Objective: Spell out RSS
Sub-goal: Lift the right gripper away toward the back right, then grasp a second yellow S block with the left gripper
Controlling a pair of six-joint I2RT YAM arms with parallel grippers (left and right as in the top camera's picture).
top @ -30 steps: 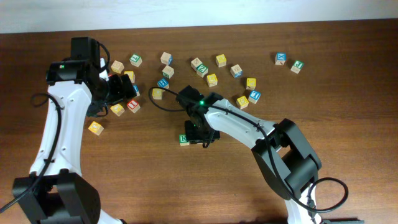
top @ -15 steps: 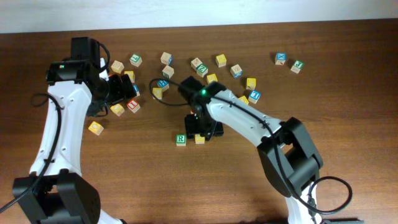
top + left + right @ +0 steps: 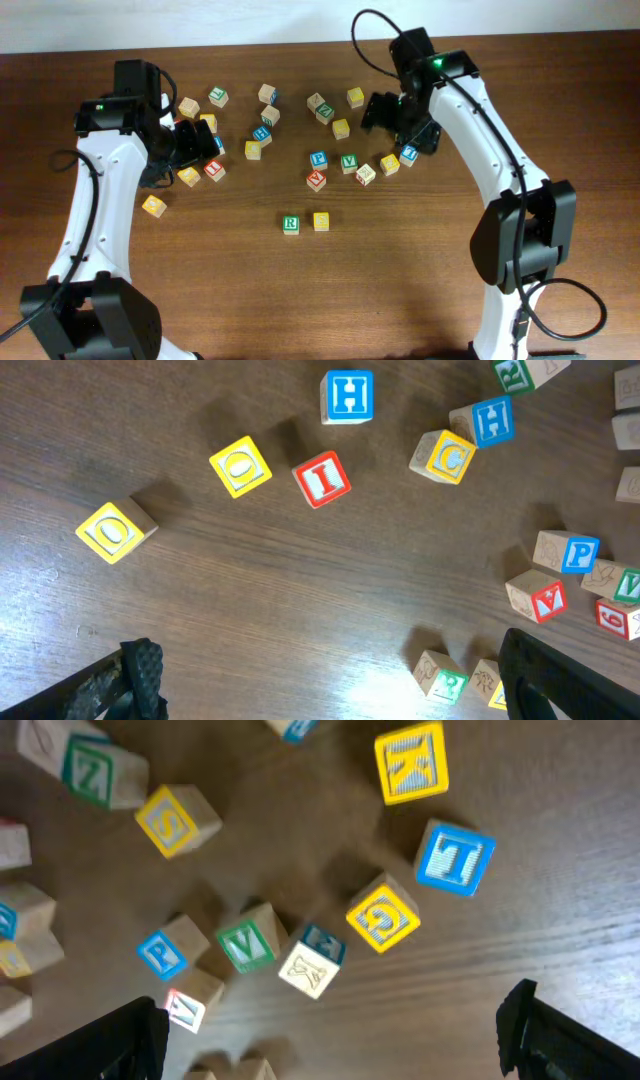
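Observation:
The green R cube [image 3: 290, 224] lies at the front middle of the table, with a yellow-faced cube [image 3: 321, 221] just to its right; its letter is too small to read. Both appear at the bottom of the left wrist view: the R cube [image 3: 441, 678] and the yellow cube [image 3: 487, 682]. A yellow S cube [image 3: 172, 820] lies among the loose cubes, also seen from overhead [image 3: 341, 128]. My right gripper [image 3: 400, 125] hangs open high over the back right cluster [image 3: 335, 1040], holding nothing. My left gripper [image 3: 190, 148] stands open over the left cluster [image 3: 330, 690], empty.
Loose cubes lie scattered along the back: a blue P [image 3: 318, 159], a green V [image 3: 348, 161], a yellow G [image 3: 390, 163], a blue T [image 3: 408, 155]. Yellow O cubes [image 3: 240, 465] and a red I [image 3: 321, 478] lie under the left arm. Two cubes [image 3: 465, 100] lie far right.
My right gripper has opened, left the yellow cube beside the R cube, and risen away to the back right. The left arm has not moved.

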